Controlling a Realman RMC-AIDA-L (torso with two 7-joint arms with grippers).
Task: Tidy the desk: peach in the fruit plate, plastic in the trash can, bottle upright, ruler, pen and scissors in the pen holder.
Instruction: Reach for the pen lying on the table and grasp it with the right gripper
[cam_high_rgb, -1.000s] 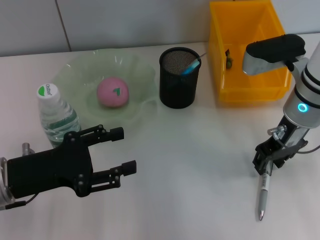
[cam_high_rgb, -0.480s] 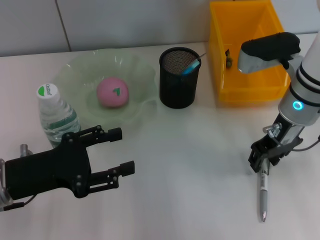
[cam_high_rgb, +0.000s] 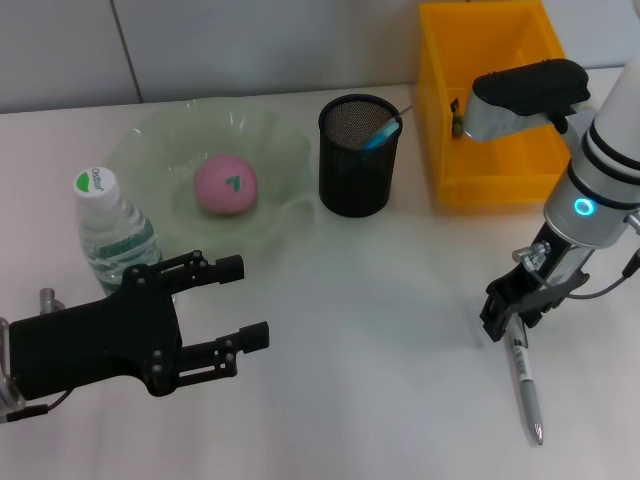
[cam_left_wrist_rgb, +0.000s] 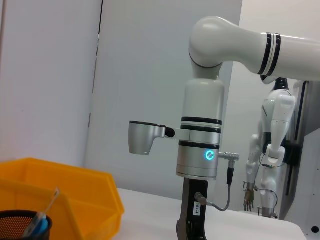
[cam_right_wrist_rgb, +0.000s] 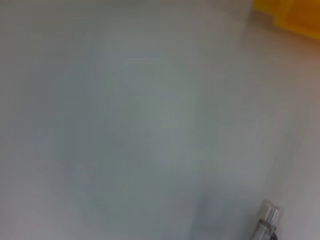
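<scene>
My right gripper (cam_high_rgb: 508, 315) is low over the table at the front right, part open over the top end of a silver pen (cam_high_rgb: 527, 390). The pen lies on the table, its tip toward the front. Its end also shows in the right wrist view (cam_right_wrist_rgb: 265, 225). The black mesh pen holder (cam_high_rgb: 358, 155) stands at the back centre with a blue item sticking out. The pink peach (cam_high_rgb: 226, 184) lies in the green fruit plate (cam_high_rgb: 160, 135). The water bottle (cam_high_rgb: 112, 230) stands upright beside the plate. My left gripper (cam_high_rgb: 250, 300) is open and empty at the front left.
The yellow bin (cam_high_rgb: 490, 100) stands at the back right, behind my right arm, with a small dark thing inside. The left wrist view shows my right arm (cam_left_wrist_rgb: 200, 150), the bin (cam_left_wrist_rgb: 60, 190) and the holder's rim (cam_left_wrist_rgb: 25, 225).
My right gripper has moved left and a little back, and the pen's tip has swung slightly right. The left arm has not moved.
</scene>
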